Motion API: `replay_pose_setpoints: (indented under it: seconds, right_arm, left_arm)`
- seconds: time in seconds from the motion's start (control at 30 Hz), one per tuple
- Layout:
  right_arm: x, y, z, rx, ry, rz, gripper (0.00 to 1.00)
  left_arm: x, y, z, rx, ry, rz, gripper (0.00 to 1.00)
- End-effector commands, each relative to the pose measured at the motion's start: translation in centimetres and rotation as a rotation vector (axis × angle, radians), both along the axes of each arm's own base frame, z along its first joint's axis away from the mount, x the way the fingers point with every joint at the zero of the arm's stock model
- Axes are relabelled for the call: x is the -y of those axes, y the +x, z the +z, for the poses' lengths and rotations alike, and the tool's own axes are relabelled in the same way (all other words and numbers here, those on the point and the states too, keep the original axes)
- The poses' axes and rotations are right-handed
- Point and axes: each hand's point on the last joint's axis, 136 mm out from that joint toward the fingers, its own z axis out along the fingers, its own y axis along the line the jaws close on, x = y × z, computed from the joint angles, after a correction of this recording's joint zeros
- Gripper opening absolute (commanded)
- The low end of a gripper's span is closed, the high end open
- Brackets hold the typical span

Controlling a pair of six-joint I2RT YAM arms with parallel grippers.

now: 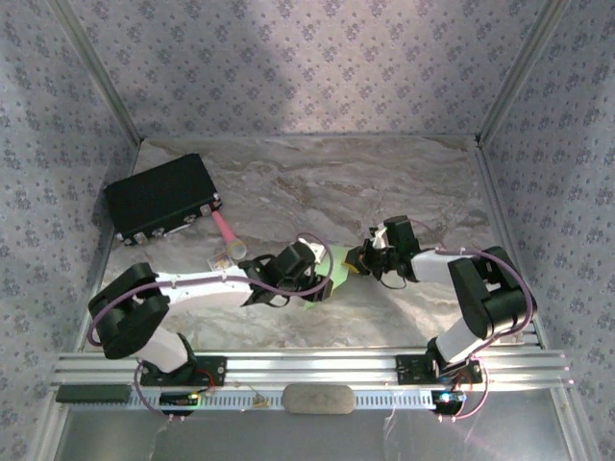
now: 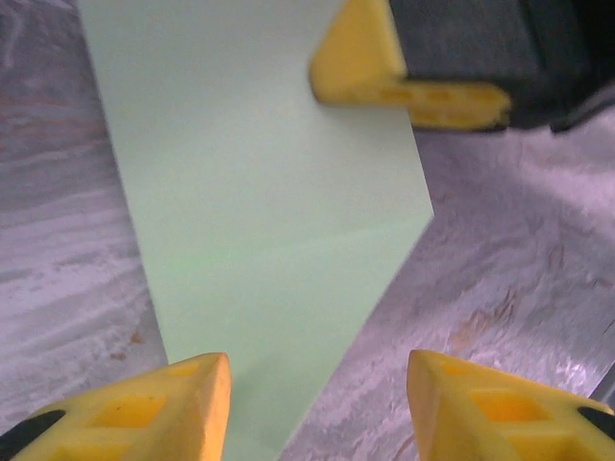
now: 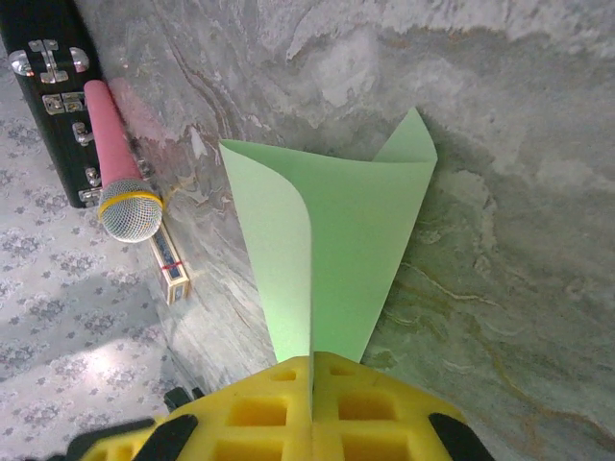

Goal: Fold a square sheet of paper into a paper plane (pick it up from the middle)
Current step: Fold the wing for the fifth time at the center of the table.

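The square sheet of paper [image 3: 356,230] is pale green and folded into a wedge that narrows toward my right gripper [image 3: 312,363]. That gripper is shut on its narrow end, with one flap curling over on the left. From above, the paper [image 1: 338,273] hangs between the two wrists at mid-table, with the right gripper [image 1: 360,261] at its right edge. My left gripper [image 2: 317,370] is open, its yellow fingers wide apart over the near corner of the sheet [image 2: 259,192], and nothing is pinched between them. The right gripper's yellow finger [image 2: 384,67] shows on the sheet's far edge.
A big black box [image 1: 161,197] lies at the back left. A pink microphone-like cylinder [image 1: 227,230] and a small yellowish card box [image 1: 223,259] lie beside it, left of the arms. Patterned walls enclose the marbled table [image 1: 404,182] on three sides.
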Motion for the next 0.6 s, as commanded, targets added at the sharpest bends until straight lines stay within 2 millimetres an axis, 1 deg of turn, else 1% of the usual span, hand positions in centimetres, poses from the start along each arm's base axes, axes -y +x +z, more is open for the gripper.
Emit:
replay_pose_setpoints:
  seconds: [0.0,0.1,0.27,0.57]
  right_arm:
    - [0.2,0.2,0.6,-0.014,-0.005,-0.022,0.02]
    - [0.2,0.0,0.6,-0.011,-0.011,-0.018,0.02]
    - [0.1,0.0,0.6,-0.006,-0.013,-0.014,0.02]
    - [0.0,0.1,0.6,-0.010,-0.019,-0.016,0.02]
  left_arm:
    - [0.4,-0.1,-0.5,0.096,0.125,-0.058,0.52]
    - [1.1,-0.7,-0.9,0.117,0.177,-0.082,0.51]
    - [1.9,-0.9,-1.0,0.138,0.188,-0.086,0.51]
    - [1.3,-1.3,-1.7,0.179,0.250,-0.120,0.55]
